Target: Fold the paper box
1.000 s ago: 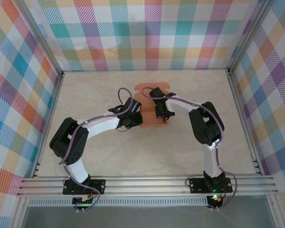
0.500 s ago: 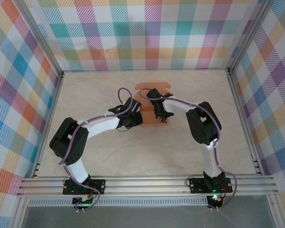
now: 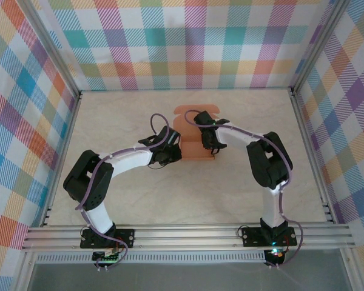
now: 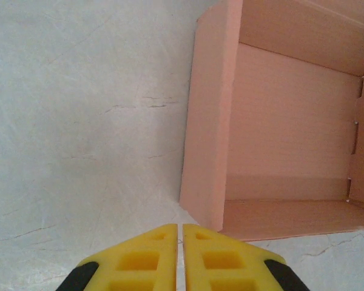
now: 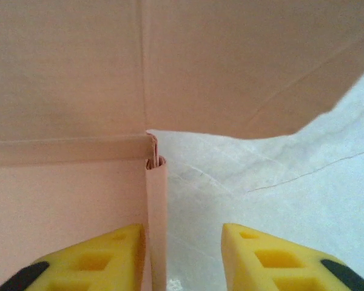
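Left wrist: plain salmon paper box (image 4: 285,133), open-topped

salmon-orange paper box (image 3: 191,144) sits half-folded, walls raised, top open.

No text, label, brand, number or sign can be read. The paper box (image 4: 279,139) shows plain salmon-orange card, the bench (image 4: 79,121) a bare marbled surface, and the checked walls (image 3: 182,42) only their coloured pattern.
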{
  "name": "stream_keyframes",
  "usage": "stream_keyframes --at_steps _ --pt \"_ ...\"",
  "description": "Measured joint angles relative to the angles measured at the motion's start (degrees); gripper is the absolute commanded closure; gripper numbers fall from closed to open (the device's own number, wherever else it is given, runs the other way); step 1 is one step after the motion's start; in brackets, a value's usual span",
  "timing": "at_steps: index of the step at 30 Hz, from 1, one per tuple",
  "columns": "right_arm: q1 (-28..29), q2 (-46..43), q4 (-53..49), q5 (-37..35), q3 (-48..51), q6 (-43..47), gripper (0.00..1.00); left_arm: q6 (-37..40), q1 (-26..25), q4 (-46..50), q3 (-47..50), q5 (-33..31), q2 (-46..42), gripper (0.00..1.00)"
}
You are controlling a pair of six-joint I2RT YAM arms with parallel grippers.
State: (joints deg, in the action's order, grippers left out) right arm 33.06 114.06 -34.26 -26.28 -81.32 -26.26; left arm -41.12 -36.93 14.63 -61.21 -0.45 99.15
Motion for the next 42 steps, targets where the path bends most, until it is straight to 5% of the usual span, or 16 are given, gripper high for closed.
stream_keyframes --at_steps 10,24,35,42 --pt "0.0 -5.9 2.0 3.4 5.0 0.0 0.40 0.0 0.0 -0.4 0.2 0.0 0.0 0.87" --pt "-3.3 -21.3 9.4 13.6 15.6 6.6 0.29 5.3 0.0 -2.8 2.6 -1.1 -7.5 0.45" --pt "-10.9 -25.6 11.8 25.2 17.1 23.3 0.29 21.5 0.3 -0.9 1.4 -6.1 -13.4 0.21" --pt "-16.2 -21.3 5.9 34.7 5.0 32.9 0.30 38.7 2.6 5.4 -10.2 -5.5 -13.1 0.15"
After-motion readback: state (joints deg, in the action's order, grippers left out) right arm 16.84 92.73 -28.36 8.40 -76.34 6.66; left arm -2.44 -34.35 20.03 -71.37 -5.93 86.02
